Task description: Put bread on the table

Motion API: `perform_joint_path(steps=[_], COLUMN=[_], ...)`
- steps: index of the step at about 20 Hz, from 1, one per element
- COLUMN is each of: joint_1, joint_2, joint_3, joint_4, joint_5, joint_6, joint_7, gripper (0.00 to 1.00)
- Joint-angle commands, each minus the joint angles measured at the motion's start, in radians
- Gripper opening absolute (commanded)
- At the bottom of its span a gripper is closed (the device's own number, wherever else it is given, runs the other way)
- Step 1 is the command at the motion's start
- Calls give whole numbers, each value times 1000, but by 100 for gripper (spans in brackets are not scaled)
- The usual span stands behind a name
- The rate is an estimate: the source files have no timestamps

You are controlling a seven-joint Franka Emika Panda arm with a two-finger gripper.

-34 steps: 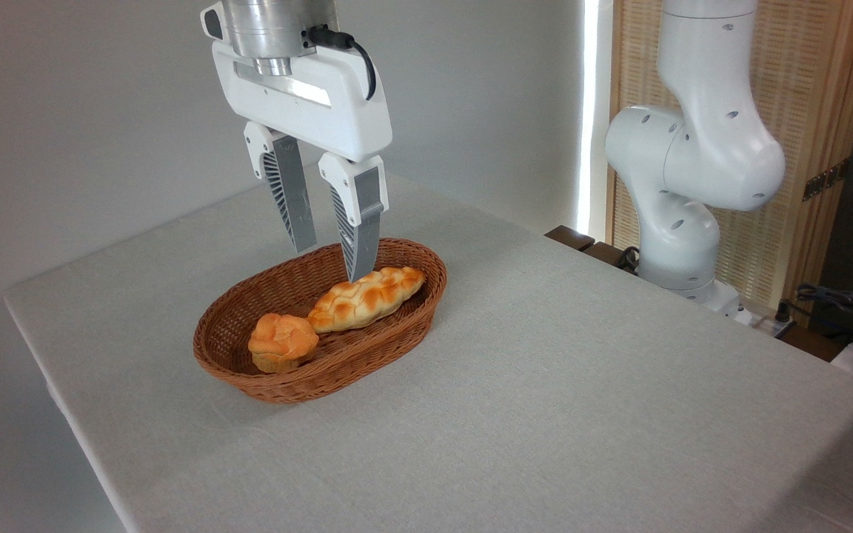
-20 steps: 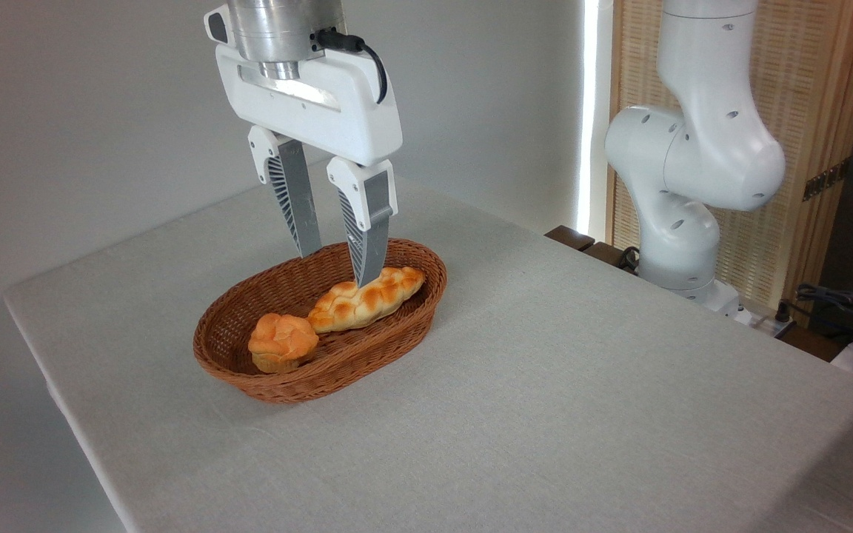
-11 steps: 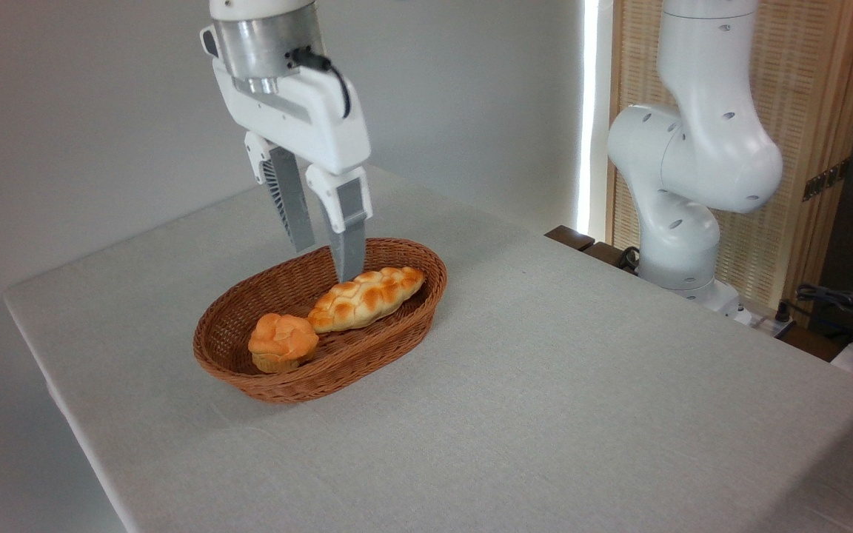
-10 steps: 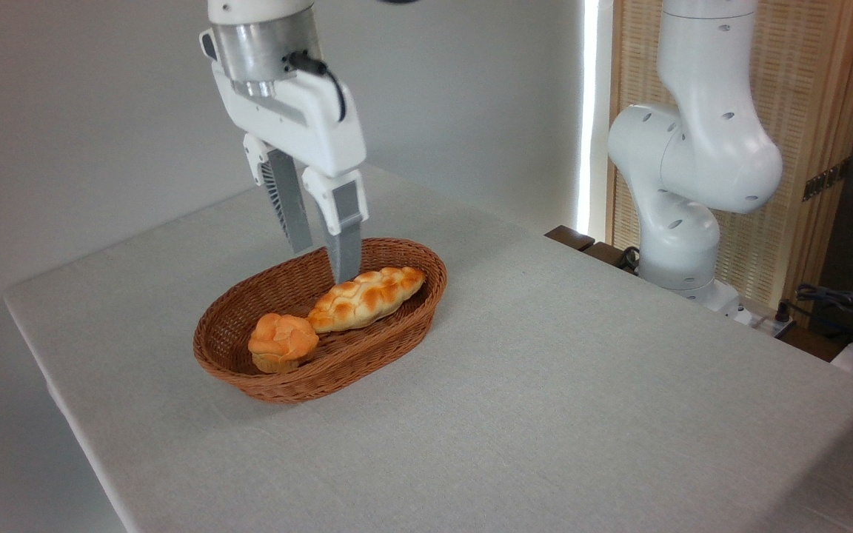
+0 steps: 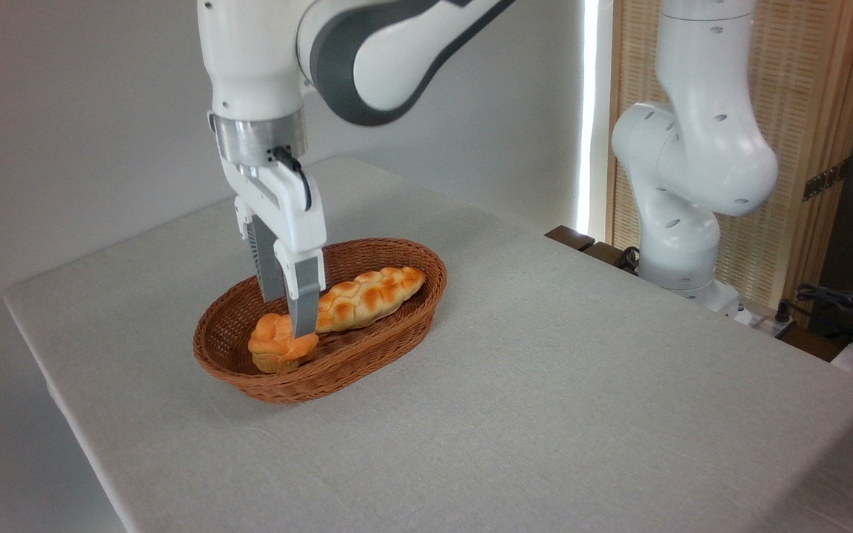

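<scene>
Camera shows bread (image 5: 276, 343): small, orange-golden, knobbly-domed, paler-based.

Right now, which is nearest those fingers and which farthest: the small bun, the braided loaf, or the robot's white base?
1. Small bun: right at the fingers, in the basket's left end.
2. Braided loaf: just right, same basket.
3. White base: far right, past the table's edge.

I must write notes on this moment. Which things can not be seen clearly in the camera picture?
- Whether the tool touches the bread: its front finger covers the bun's top right, though the other tip shows just above the bun.
- The tool's exact opening: the fingers show apart, but at a slant.
- The near end of the braided loaf: hidden behind the finger.
- The basket floor at the back left: blocked by the tool.
- The table: its near and right edges are cut off by the frame.
</scene>
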Motion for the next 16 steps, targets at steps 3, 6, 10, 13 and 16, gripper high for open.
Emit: perform_joint_path(steps=[3,6,10,13,16], joint_1=[-45,-48,-52,-57,-57], joint_2=[1,15,26,58,60], joint_3=[10,9,5,4,2], joint_4=[-105,-128,-136,-136,-135], joint_5=[4,4,-1,-4,-5], joint_6=[157,208,211,269,281], joint_7=[22,30,28,27,28], gripper=[100,100,99,70,26])
